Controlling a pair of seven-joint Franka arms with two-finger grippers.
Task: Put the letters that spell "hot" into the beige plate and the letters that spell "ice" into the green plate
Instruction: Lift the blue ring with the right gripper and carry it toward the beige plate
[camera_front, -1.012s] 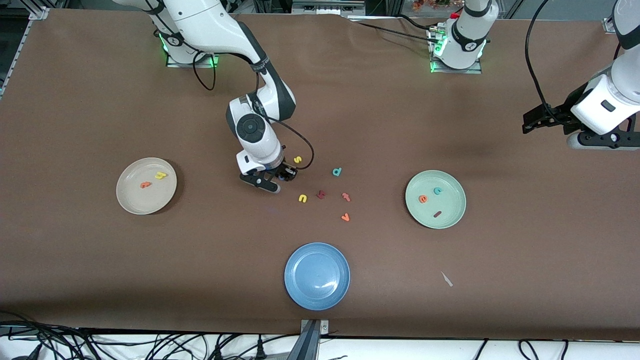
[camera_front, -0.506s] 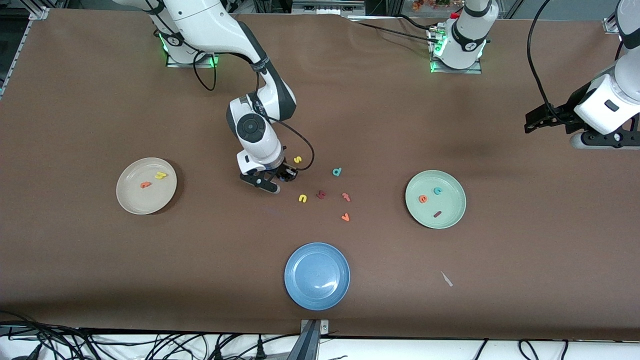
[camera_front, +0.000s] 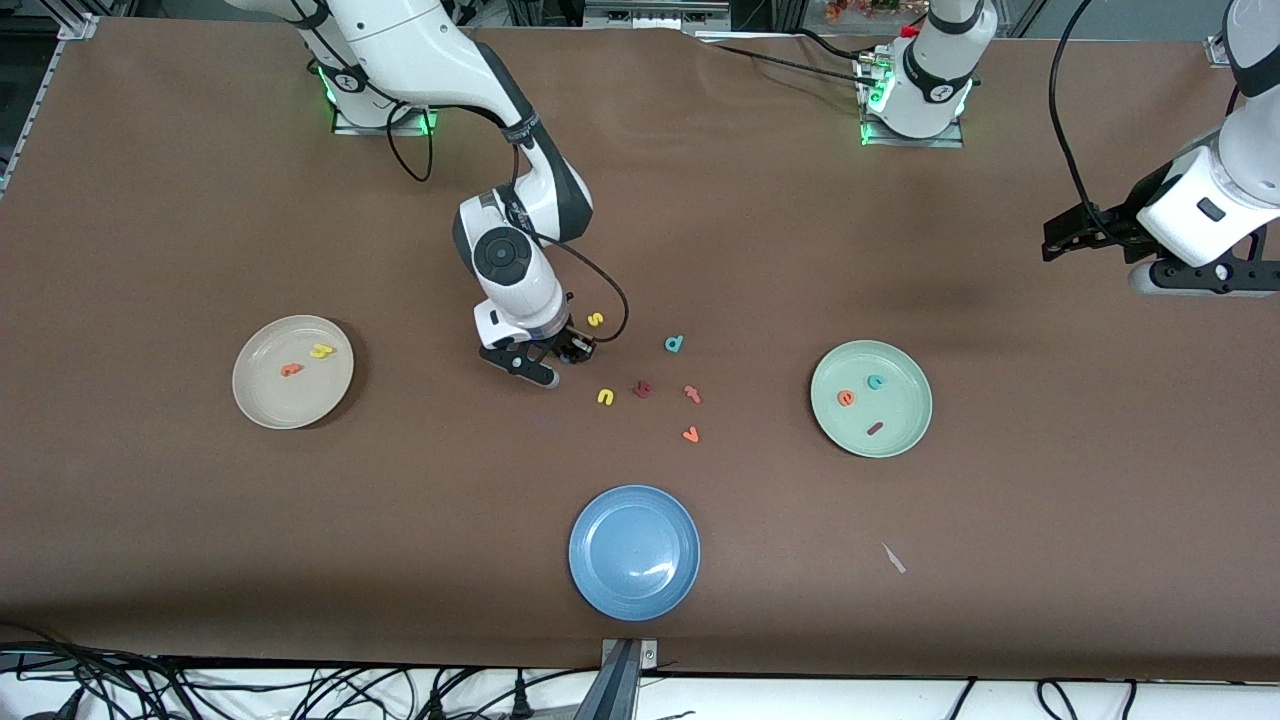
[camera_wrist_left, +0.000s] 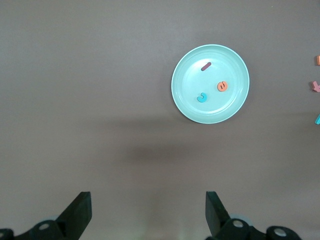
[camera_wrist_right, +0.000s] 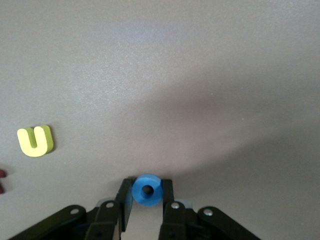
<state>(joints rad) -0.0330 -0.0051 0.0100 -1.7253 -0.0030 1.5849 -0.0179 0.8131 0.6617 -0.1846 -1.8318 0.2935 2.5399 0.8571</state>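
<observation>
Round blue plate (camera_front: 634, 552) sits nearest the camera on the brown desk (camera_front: 200, 520). Beige plate (camera_front: 292, 371) holds yellow foam "h" (camera_front: 321, 351) and orange "t" (camera_front: 290, 370); mint-green plate (camera_front: 871, 398), at its 3 o'clock, holds "e" (camera_front: 846, 398), "c" (camera_front: 875, 381), "i" (camera_front: 875, 428). Right pincer (camera_wrist_right: 147, 196) clamped on blue foam ring "o" (camera_wrist_right: 147, 189) at desk level, yellow "u" (camera_wrist_right: 34, 140) nearby. Left pincer (camera_wrist_left: 145, 214) spread apart, parked high.

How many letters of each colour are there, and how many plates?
Yellow letters: 3
Orange letters: 4
Teal letters: 2
Dark red letters: 2
Blue letter: 1
Plates: 3
Total: 15
</observation>
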